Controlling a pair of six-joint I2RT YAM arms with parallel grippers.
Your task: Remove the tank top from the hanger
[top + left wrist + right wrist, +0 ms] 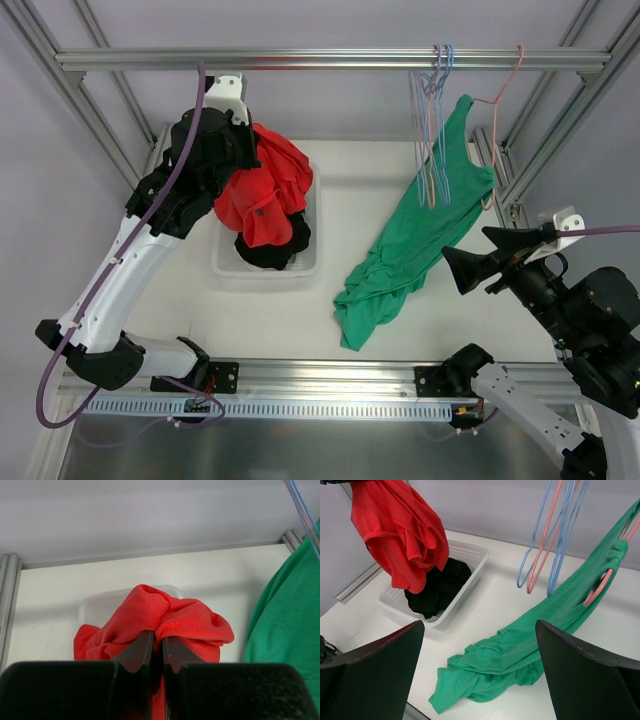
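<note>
A green tank top [410, 240] hangs by both straps from a pink hanger [497, 100] on the top rail, and its lower part lies crumpled on the white table. It also shows in the right wrist view [520, 650], with the pink hanger [600, 587] through its straps. My right gripper [480, 258] is open and empty, just right of the garment's middle and above the table [480, 670]. My left gripper [252, 135] is shut on a red garment [265, 190] and holds it above a white basket; its jaws [156, 645] pinch the red cloth [165, 615].
The white basket [225, 265] at the left holds a black garment [270, 250]. Several empty blue and pink hangers [432, 130] hang from the rail [300, 58] just left of the green top. Aluminium frame posts stand at both sides.
</note>
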